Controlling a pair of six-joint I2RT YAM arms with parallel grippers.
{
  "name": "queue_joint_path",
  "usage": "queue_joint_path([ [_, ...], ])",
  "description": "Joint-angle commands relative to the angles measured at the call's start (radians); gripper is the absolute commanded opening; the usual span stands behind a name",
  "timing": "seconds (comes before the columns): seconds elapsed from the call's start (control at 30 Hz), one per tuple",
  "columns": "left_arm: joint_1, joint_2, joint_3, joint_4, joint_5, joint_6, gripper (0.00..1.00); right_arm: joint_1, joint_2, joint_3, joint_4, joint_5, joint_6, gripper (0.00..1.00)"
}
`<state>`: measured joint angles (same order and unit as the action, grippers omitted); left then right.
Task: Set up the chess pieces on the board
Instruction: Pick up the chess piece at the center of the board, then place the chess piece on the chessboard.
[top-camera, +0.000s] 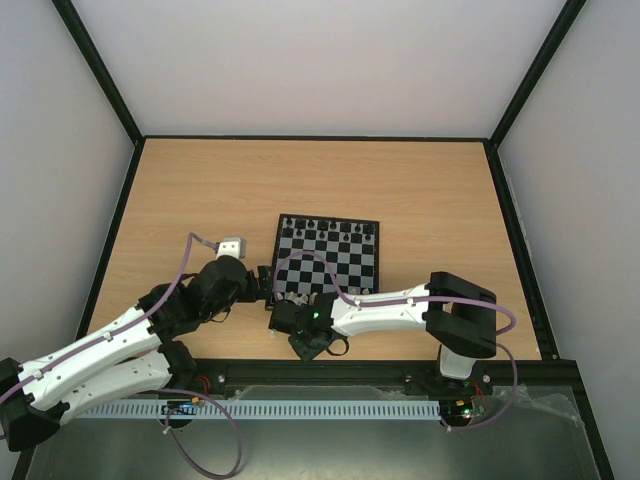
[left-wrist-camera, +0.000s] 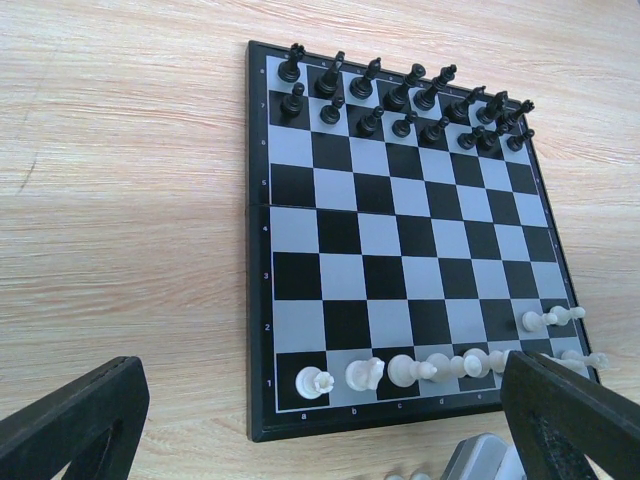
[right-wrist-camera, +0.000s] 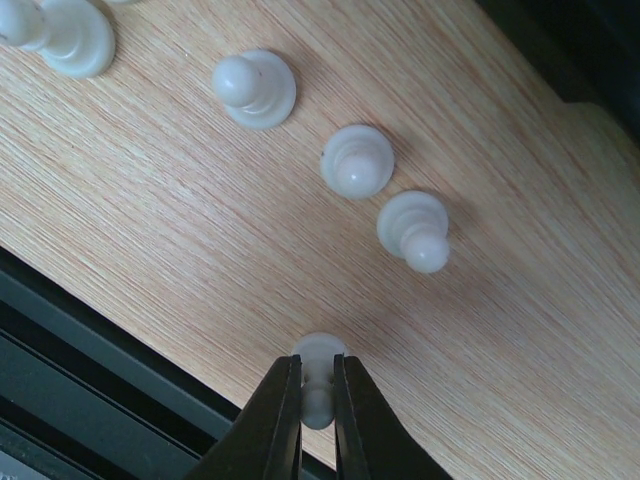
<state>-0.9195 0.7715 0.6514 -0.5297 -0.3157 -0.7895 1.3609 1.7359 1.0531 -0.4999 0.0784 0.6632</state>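
The board (top-camera: 330, 262) lies mid-table, and from the left wrist it fills the middle and right of the view (left-wrist-camera: 400, 250). Black chess pieces (left-wrist-camera: 400, 105) fill its two far rows. White pieces (left-wrist-camera: 420, 368) line the near row, and two white pawns (left-wrist-camera: 550, 320) stand in the second row at the right. My right gripper (right-wrist-camera: 318, 365) hangs over the bare wood just in front of the board (top-camera: 318, 345), shut on the head of an upright white pawn (right-wrist-camera: 320, 350). Three loose white pawns (right-wrist-camera: 357, 160) stand close beyond it. My left gripper (left-wrist-camera: 322, 385) hovers open at the board's near left corner (top-camera: 265, 285), holding nothing.
Another white piece (right-wrist-camera: 65, 35) stands at the top left of the right wrist view. A black rail (right-wrist-camera: 120, 380) along the table's near edge runs right beside the held pawn. Dark frame walls (top-camera: 115, 200) border the wooden table on both sides.
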Motion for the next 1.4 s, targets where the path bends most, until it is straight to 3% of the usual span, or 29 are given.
queue_joint_path([
  [0.0, 0.002, -0.002, -0.01, 0.023, 0.009, -0.001, 1.0, 0.01, 0.003, 0.02, -0.024, 0.005, -0.005, 0.07],
  [0.5, 0.001, -0.005, -0.012, 0.023, 0.012, 0.002, 0.99, -0.006, -0.177, 0.003, -0.157, 0.119, 0.029, 0.06],
  [0.93, 0.002, 0.021, -0.015, 0.039, 0.024, 0.015, 1.0, -0.278, -0.339, -0.016, -0.242, 0.147, -0.076, 0.07],
  [1.37, 0.002, 0.023, -0.017, 0.039, 0.025, 0.019, 0.99, -0.436, -0.239, 0.038, -0.225, 0.118, -0.185, 0.07],
])
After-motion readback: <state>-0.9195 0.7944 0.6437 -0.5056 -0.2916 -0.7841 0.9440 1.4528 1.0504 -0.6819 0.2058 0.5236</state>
